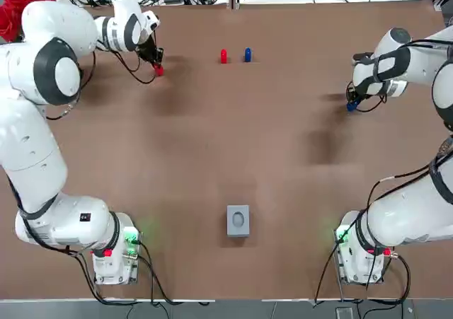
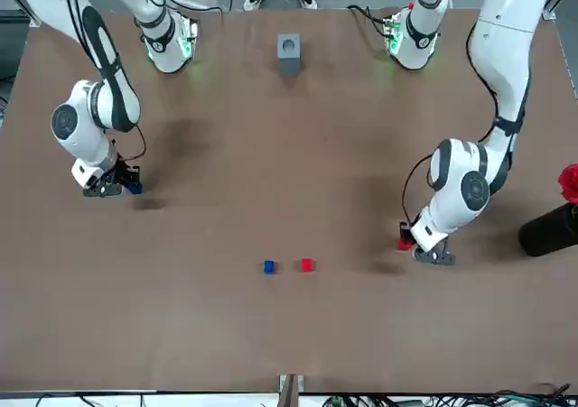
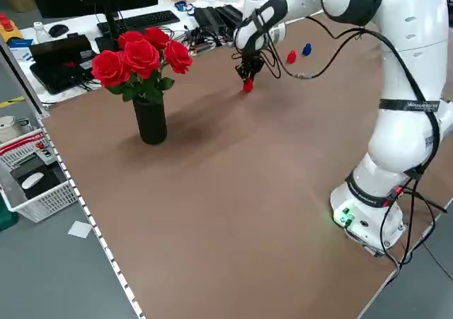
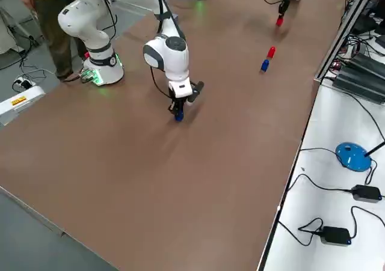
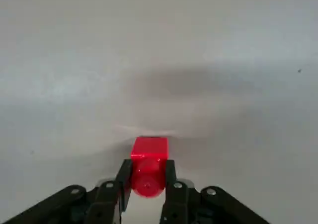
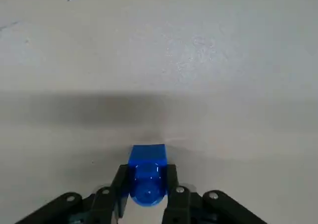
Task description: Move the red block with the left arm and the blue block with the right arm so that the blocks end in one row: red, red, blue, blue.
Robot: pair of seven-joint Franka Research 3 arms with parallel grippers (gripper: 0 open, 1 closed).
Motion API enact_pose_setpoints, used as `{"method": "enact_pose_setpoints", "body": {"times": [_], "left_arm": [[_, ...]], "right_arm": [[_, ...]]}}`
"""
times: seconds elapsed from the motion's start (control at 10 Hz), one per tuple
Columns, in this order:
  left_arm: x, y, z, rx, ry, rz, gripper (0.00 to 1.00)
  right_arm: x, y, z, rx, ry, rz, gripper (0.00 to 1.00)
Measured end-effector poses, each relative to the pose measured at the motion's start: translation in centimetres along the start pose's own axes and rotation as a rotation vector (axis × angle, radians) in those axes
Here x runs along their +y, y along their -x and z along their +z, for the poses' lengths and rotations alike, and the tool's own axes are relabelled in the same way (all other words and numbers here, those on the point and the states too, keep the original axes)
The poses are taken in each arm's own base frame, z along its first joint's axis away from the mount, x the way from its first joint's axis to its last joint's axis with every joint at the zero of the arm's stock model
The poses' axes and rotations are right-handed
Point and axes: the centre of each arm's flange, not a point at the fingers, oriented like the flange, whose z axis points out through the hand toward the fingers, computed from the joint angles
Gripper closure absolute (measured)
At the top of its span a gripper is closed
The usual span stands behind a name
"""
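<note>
My left gripper (image 1: 156, 63) is at the far left of the table, shut on a red block (image 1: 159, 69); the left wrist view shows that red block (image 5: 148, 167) pinched between the fingers, low over the table. My right gripper (image 1: 352, 101) is at the right side, shut on a blue block (image 1: 350, 106), and the right wrist view shows this blue block (image 6: 146, 174) between its fingers. A second red block (image 1: 224, 56) and a second blue block (image 1: 247, 54) stand side by side at the far middle, red on the left.
A grey box (image 1: 238, 220) sits at the near middle between the arm bases. A black vase of red roses (image 3: 145, 71) stands at the far left corner. Cables and desk items lie beyond the table's far edge. A person (image 4: 45, 6) stands by the right base.
</note>
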Motion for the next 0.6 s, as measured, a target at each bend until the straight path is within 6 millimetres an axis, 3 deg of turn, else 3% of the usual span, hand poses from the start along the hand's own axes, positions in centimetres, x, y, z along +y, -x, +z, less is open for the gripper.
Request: {"method": "enact_pose_setpoints", "body": {"times": [0.6], "left_arm": [[4.5,-3.2,0.8,0.049,-0.017,-0.012,0.7]], "right_arm": [[-3.0,-1.3,-0.6,0.025,-0.031,0.0,0.66]]}}
